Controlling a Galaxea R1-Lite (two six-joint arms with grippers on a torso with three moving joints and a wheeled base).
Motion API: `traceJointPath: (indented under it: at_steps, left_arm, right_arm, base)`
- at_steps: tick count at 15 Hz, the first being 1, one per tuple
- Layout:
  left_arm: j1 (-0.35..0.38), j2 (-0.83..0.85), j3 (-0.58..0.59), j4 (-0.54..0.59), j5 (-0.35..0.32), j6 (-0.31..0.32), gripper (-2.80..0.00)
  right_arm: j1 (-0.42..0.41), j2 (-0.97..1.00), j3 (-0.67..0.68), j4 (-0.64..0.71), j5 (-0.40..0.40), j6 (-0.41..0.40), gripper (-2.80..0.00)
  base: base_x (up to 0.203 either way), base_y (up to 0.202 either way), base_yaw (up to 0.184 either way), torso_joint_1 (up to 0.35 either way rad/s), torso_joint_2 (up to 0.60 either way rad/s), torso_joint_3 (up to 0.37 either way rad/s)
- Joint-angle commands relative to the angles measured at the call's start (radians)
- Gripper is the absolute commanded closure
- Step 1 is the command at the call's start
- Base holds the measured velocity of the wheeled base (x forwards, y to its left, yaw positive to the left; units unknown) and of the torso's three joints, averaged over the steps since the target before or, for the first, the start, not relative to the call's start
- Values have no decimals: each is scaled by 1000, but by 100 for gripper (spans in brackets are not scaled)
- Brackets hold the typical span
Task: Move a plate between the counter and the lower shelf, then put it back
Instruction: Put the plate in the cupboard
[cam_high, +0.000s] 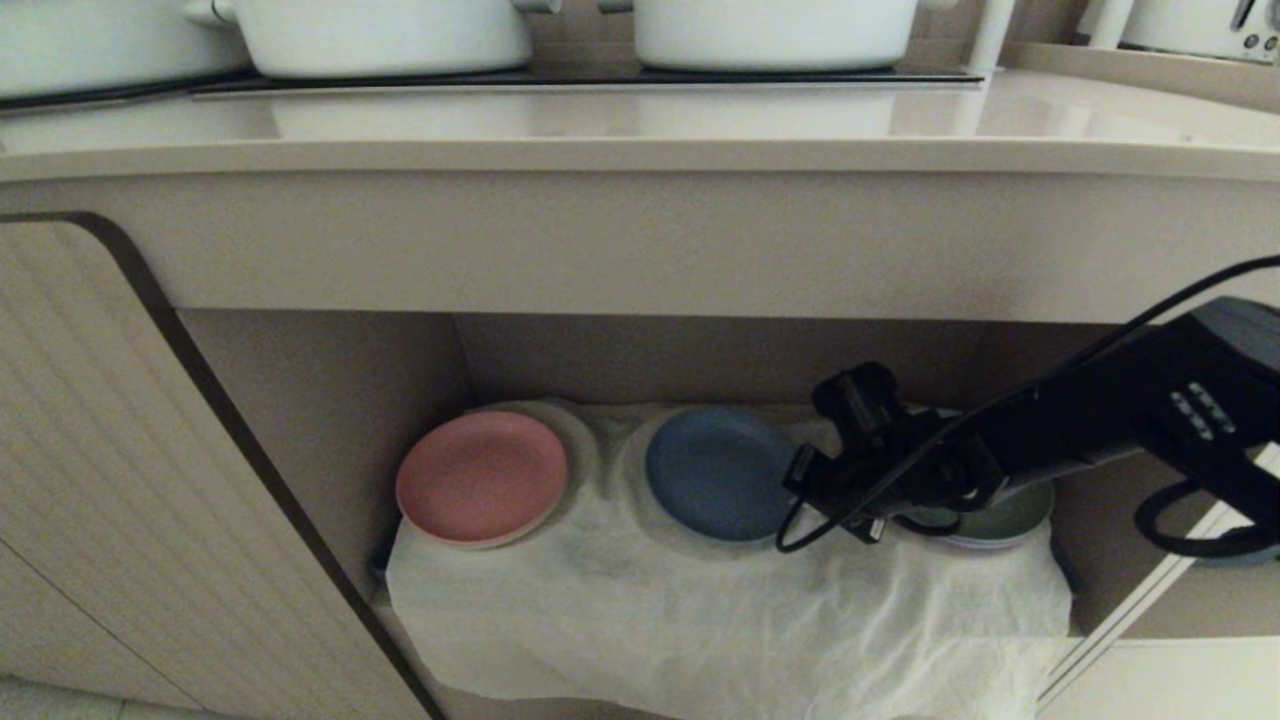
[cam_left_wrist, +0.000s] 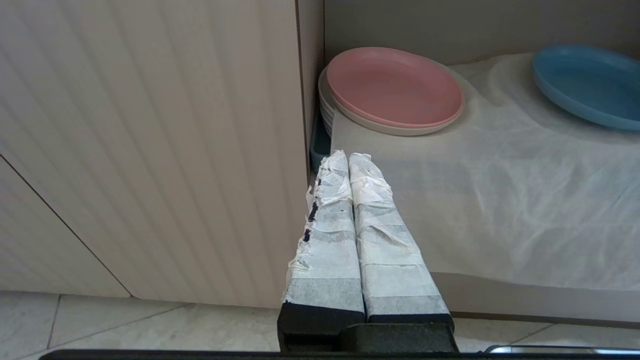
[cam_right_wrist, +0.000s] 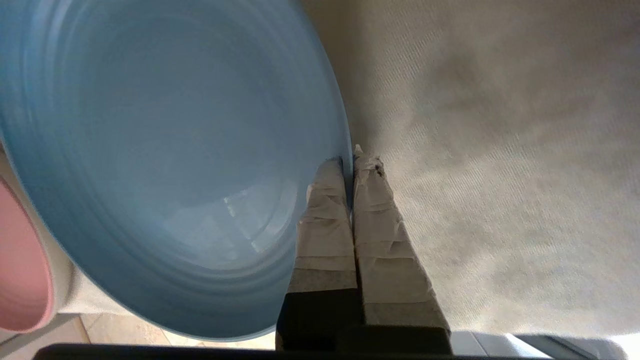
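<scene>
Blue plate gripped in the lower shelf

The right gripper (cam_right_wrist: 352, 165) pinches the right rim of the plate (cam_high: 712, 475), which sits on the lower shelf (cam_high: 700, 590) between pink plate (cam_high: 480, 478) and green plate (cam_high: 1010, 515); the left gripper (cam_left_wrist: 349, 162) is closed, empty.

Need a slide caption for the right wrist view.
Right gripper shut on the rim of the blue plate, above the white cloth; pink plate at the edge.
</scene>
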Motion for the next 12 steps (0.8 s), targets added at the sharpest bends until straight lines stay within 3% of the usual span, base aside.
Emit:
traceJointPath:
  at_steps: [1,12]
  left_arm:
    - [0,0,0,0,0,0,0]
    - [0,0,0,0,0,0,0]
  right_arm:
    - [0,6,-10,-2,0,7,0]
    - [-1,58,-62,5,-5,5,0]
  base:
    - [0,0,0,0,0,0]
    - [0,0,0,0,0,0]
